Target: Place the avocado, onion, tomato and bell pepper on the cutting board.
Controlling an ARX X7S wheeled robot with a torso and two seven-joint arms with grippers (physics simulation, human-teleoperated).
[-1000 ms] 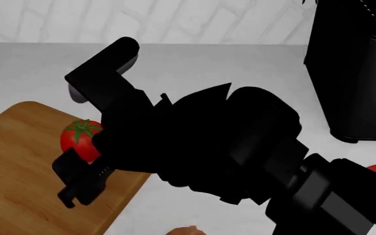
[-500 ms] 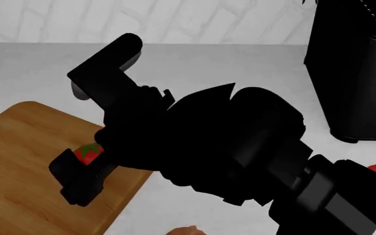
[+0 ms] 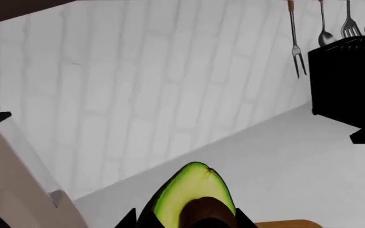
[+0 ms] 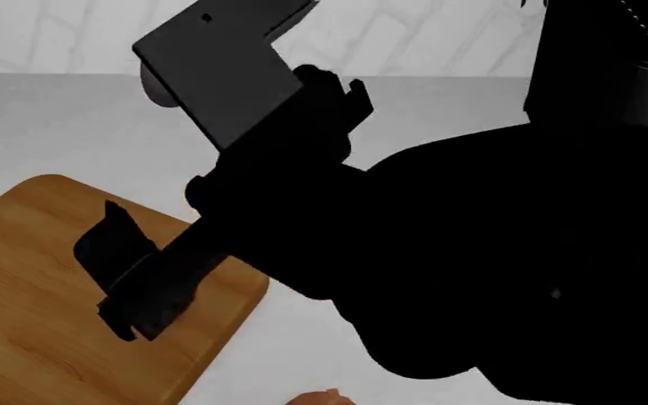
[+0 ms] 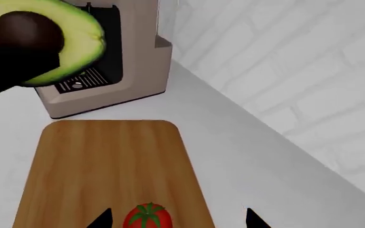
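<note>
The tomato (image 5: 148,218) rests on the cutting board (image 5: 106,161), between the wide-apart fingertips of my open right gripper (image 5: 177,219). In the head view that gripper (image 4: 132,270) hangs over the board (image 4: 20,278) and my right arm hides the tomato. My left gripper (image 3: 189,221) is shut on the avocado (image 3: 192,194), cut face and brown pit showing. The right wrist view shows the avocado (image 5: 43,42) held in the air above the board's far end. A pale peach scrap (image 4: 324,396) at the bottom edge may be the onion. The bell pepper is hidden.
A beige coffee machine (image 5: 106,66) stands just past the board's far end. A tall black appliance (image 4: 611,126) stands at the back right of the counter. Forks and spoons (image 3: 294,42) hang on the white brick wall above a black box (image 3: 347,80).
The right gripper lowered the tomato onto the board and let go of it. The right arm rose toward the camera and now hides the tomato and the red pepper in the head view.
</note>
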